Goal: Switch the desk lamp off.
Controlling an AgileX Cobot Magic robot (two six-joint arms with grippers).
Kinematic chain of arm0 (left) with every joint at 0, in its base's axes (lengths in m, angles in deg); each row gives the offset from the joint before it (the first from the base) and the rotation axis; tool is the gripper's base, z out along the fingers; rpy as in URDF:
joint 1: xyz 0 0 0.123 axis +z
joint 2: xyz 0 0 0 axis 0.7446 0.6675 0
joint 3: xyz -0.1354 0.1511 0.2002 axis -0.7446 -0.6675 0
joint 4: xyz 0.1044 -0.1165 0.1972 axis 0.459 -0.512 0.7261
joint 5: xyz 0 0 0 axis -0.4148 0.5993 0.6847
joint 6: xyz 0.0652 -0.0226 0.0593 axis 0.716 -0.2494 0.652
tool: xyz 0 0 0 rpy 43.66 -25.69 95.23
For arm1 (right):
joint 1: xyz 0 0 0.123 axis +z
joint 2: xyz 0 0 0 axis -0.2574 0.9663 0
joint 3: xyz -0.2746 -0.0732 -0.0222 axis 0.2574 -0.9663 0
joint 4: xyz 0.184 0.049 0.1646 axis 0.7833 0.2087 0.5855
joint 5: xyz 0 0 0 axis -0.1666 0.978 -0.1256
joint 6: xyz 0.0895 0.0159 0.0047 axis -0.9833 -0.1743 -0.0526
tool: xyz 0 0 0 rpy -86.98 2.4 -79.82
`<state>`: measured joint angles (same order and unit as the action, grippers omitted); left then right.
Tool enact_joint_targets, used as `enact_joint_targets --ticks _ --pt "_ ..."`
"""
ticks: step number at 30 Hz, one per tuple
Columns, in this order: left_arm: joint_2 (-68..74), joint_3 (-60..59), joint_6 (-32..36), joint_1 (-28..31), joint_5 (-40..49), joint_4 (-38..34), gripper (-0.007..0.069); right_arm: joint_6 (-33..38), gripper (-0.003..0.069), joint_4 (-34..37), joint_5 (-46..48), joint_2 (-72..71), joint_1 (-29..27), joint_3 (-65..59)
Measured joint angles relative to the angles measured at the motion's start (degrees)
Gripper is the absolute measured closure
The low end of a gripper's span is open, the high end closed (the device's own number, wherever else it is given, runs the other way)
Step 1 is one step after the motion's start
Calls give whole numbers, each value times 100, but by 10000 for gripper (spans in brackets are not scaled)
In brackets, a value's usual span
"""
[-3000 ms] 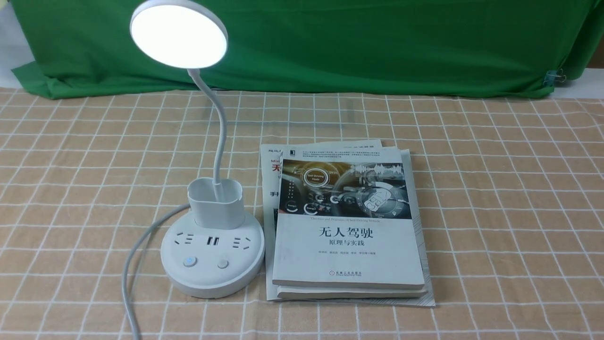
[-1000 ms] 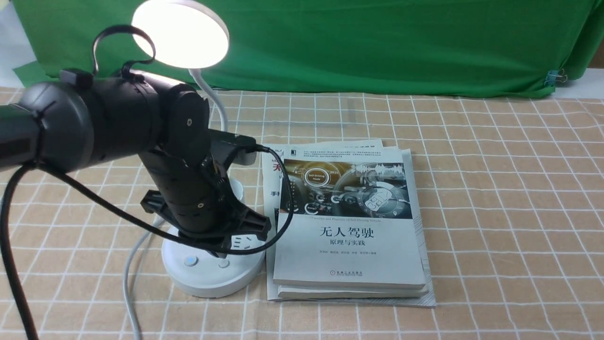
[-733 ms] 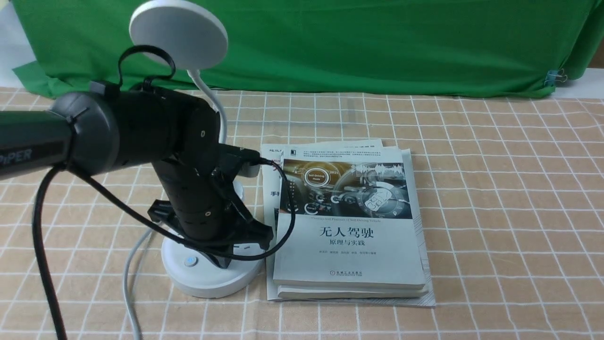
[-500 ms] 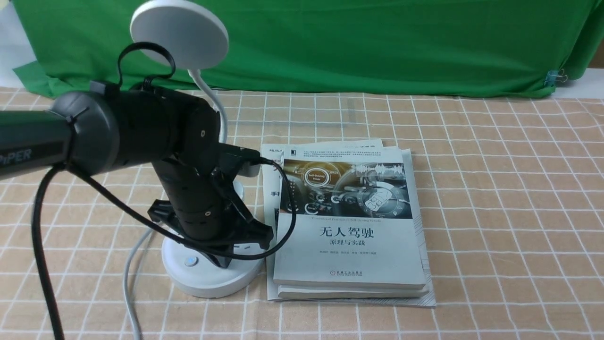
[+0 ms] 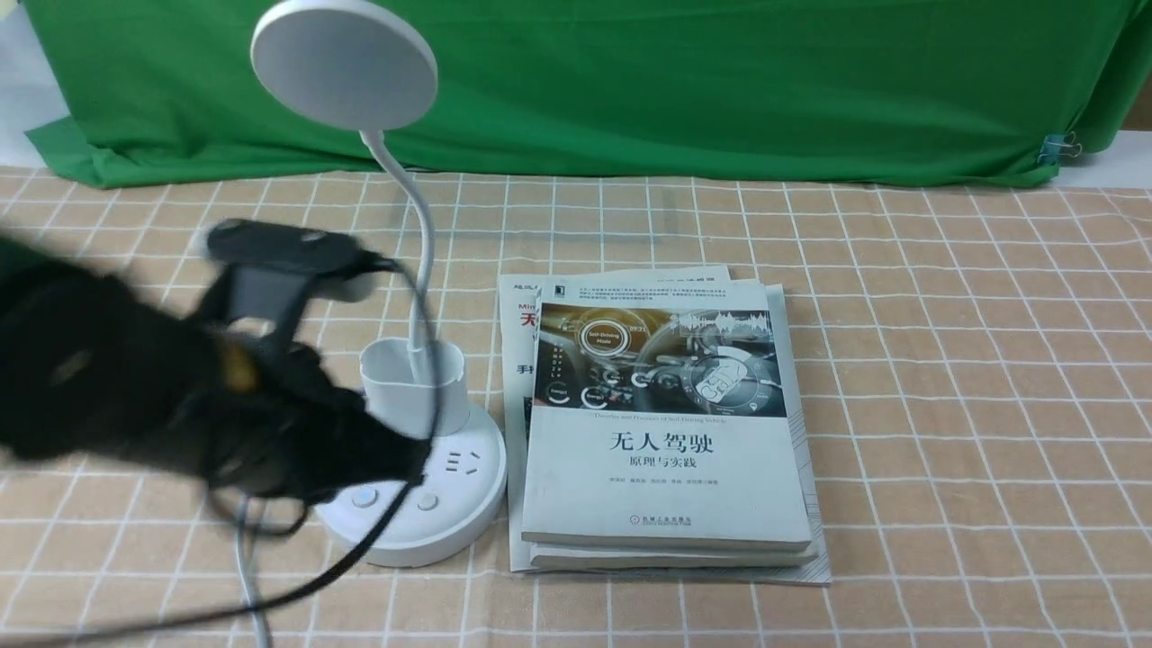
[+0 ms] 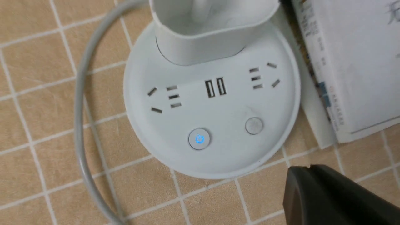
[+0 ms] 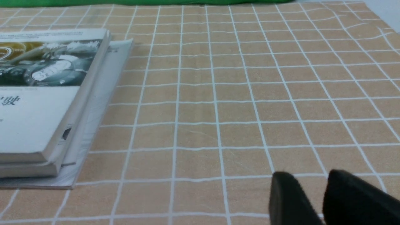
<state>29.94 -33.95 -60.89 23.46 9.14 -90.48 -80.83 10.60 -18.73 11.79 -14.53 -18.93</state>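
The white desk lamp stands at the left of the table with its round disc head [image 5: 344, 63] dark. Its thin neck drops into a small cup [image 5: 414, 387] on the round base [image 5: 450, 531]. In the left wrist view the base [image 6: 218, 156] shows sockets, a button with a blue glowing power mark [image 6: 200, 139] and a plain round button [image 6: 254, 125]. My left gripper [image 5: 387, 450] is a dark blur over the base's left edge. In its own view it [image 6: 307, 168] is shut, empty and off the base. My right gripper [image 7: 312, 179] hovers over bare cloth with a narrow gap between the jaws.
A stack of books [image 5: 666, 432] lies just right of the lamp base and also shows in the right wrist view [image 7: 37, 103]. The lamp's grey cord [image 5: 243, 558] runs off the front left. A green cloth [image 5: 720, 81] hangs behind the checked tablecloth.
The lamp head, lit one second ago, went dark while my left gripper pressed on the base's right button. My left arm has since swung back to the left and off the base.
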Motion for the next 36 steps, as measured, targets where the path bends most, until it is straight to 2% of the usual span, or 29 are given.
enact_joint_targets --ticks 5,8,14,27,33,36 --pt "-1806 -1608 -7 0 -1543 -163 629 0 416 0 0 0 0 0" --pt "-2542 -2210 -11 0 -1876 -163 629 0 416 0 0 0 0 0" --pt "-3103 -2772 -11 0 -1915 -99 629 0 416 0 0 0 0 0" --pt "-3381 -2969 -6 22 -1743 890 628 0 416 0 0 0 0 0" --pt "-4562 -3288 15 777 -1759 857 628 0 416 0 0 0 0 0" --pt "-5488 -3721 355 1663 -1770 363 628 0 416 0 0 0 0 0"
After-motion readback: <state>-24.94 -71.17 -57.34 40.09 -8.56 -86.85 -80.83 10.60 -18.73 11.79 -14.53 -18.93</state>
